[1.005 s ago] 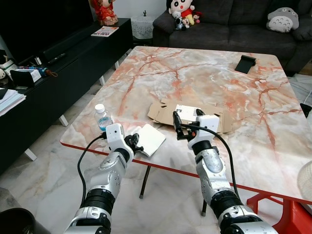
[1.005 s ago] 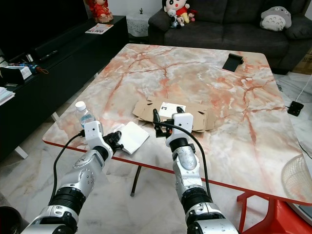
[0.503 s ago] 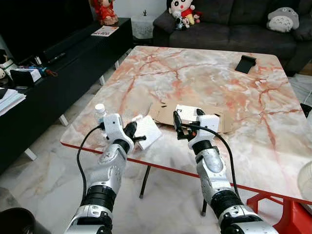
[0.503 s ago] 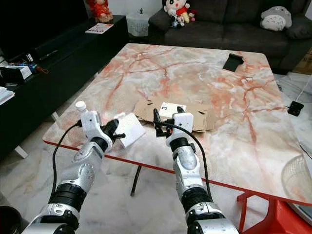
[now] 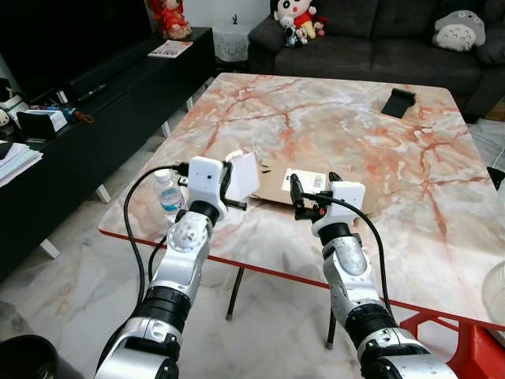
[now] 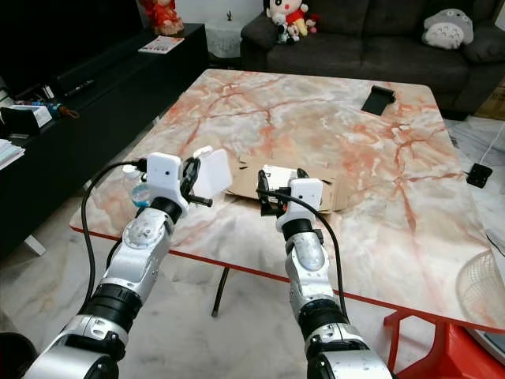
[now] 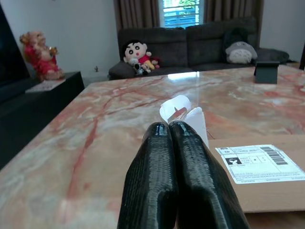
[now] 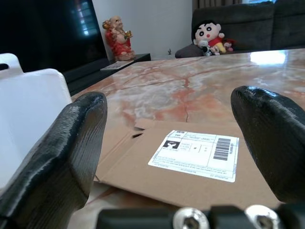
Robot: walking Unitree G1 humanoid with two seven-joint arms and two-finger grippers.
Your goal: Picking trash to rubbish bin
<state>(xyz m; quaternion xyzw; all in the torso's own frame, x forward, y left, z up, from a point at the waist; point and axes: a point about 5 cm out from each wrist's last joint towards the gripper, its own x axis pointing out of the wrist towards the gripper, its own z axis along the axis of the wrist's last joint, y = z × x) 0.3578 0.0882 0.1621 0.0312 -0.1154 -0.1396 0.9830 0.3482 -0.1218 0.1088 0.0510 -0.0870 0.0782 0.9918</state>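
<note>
My left gripper (image 5: pixel 230 186) is shut on a white flat packet (image 5: pixel 244 173) and holds it tilted in the air above the near left part of the marble table (image 5: pixel 316 118). In the left wrist view the fingers (image 7: pixel 167 181) press together with the white packet (image 7: pixel 185 109) sticking out past their tips. A flattened cardboard box (image 5: pixel 276 189) with a shipping label lies just beyond. My right gripper (image 5: pixel 308 203) hovers open over the cardboard's near edge, and the right wrist view shows the cardboard (image 8: pixel 190 157) between its spread fingers. A small water bottle (image 5: pixel 167 194) stands near the table's left corner.
A black object (image 5: pixel 397 103) lies at the table's far right. A low black TV console (image 5: pixel 95 103) runs along the left and a dark sofa (image 5: pixel 379 39) stands behind. A black bin (image 5: pixel 24 359) sits on the floor at the near left, and a red stool (image 5: pixel 465 347) at the near right.
My left gripper has lifted the white packet off the table, up and to the right, uncovering the bottle. The right gripper has shifted slightly right and stays open.
</note>
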